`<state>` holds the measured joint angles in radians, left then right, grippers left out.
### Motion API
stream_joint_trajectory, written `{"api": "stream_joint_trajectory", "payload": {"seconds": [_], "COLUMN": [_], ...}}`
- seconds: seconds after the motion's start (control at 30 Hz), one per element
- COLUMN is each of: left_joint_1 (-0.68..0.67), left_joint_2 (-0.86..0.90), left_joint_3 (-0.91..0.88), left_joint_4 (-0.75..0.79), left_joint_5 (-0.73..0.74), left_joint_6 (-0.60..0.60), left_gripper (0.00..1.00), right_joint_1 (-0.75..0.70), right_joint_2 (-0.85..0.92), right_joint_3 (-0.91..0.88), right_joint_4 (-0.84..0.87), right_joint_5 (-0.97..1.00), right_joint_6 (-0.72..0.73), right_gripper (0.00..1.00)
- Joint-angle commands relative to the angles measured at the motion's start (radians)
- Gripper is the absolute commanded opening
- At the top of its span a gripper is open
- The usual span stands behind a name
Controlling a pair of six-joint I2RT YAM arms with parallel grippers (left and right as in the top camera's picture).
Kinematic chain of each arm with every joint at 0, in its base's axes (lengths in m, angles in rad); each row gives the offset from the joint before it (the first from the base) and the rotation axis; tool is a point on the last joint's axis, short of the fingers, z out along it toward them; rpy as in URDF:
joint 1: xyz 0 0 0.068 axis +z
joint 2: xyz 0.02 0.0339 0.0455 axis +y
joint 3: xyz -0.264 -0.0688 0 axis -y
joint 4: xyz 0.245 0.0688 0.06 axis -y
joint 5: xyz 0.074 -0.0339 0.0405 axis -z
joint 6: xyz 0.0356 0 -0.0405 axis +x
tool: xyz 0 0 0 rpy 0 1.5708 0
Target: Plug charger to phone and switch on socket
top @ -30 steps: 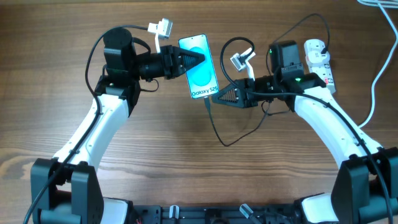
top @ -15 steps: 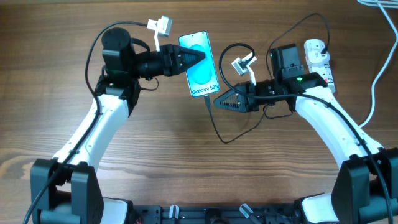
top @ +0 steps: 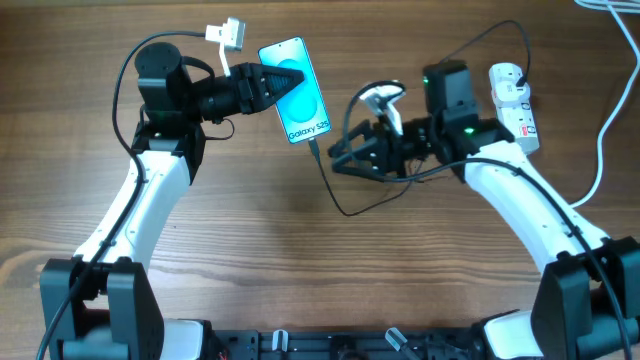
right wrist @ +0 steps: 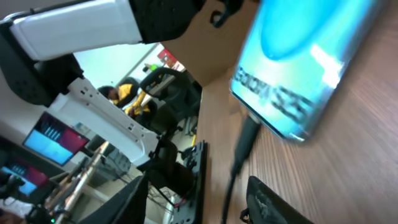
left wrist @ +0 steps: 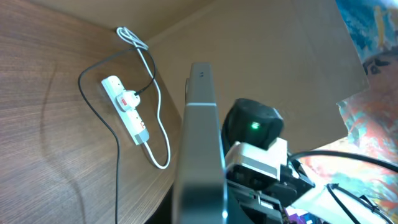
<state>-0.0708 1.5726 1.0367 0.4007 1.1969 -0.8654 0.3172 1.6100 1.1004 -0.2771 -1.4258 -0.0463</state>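
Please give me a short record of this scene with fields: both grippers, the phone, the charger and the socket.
left gripper: shut on the phone
right gripper: open, holds nothing, beside the charger's tip
phone: screen lit and facing up, gripped at its side
charger: black cable; tip appears seated in the phone's bottom edge
socket: white strip, black cable runs to it; switch position not readable
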Motion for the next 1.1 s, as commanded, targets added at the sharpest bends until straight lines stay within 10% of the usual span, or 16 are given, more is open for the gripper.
{"api": "stream_joint_trajectory", "payload": {"seconds": [0.0, 1.07], "left_joint_1": [-0.001, -0.019], "left_joint_2": [-0.019, -0.019], "left_joint_3": [0.006, 0.006], "left_joint_4": [0.007, -0.024], "left_joint_5": [0.029, 0.142], "left_joint_6": [0.025, 0.074], "left_gripper": [0.04, 0.04], "right_joint_1": [0.048, 0.057], "right_joint_2": [-0.004, -0.004], "right_joint_3": [0.012, 0.012], "right_joint_4": [0.048, 0.093], "right_joint_5": [0.104, 0.19], "right_joint_6": [0.161, 0.338], "right_gripper": [0.44, 0.04]}}
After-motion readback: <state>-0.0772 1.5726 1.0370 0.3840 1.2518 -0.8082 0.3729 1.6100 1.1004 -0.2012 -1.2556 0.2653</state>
